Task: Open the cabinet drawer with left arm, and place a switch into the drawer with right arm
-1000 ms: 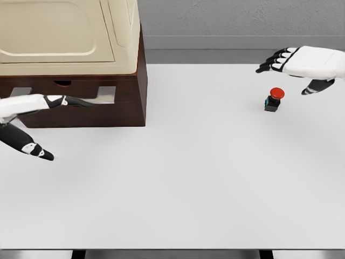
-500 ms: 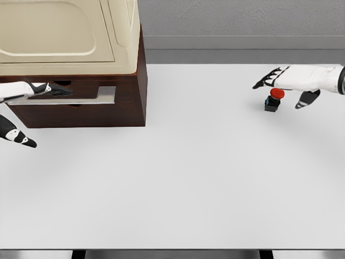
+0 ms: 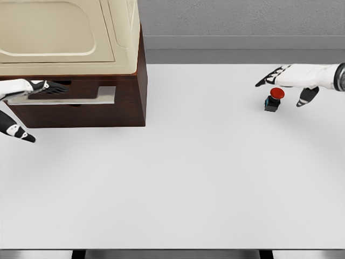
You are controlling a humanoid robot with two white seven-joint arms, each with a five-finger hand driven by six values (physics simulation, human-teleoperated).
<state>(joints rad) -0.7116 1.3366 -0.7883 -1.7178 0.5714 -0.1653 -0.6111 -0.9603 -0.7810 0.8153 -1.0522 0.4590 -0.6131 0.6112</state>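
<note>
The left robot hand (image 3: 24,91) comes in at the left edge, its dark-tipped fingers (image 3: 53,86) stretched flat over the grey handle bar (image 3: 81,96) of the drawer (image 3: 75,102), with the thumb (image 3: 19,133) hanging apart below. The fingers lie on or just over the bar; whether they grip it cannot be told.

The right robot hand (image 3: 288,81) reaches in from the right edge, fingers spread and holding nothing. It sits just above and behind the switch (image 3: 274,99), thumb down at the switch's right; whether they touch cannot be told.

The switch is a small dark block with a round red button on top, standing upright on the white bench (image 3: 188,172), well apart from the cabinet (image 3: 132,91). The cabinet is dark brown wood with a cream-coloured appliance (image 3: 64,32) on top.
</note>
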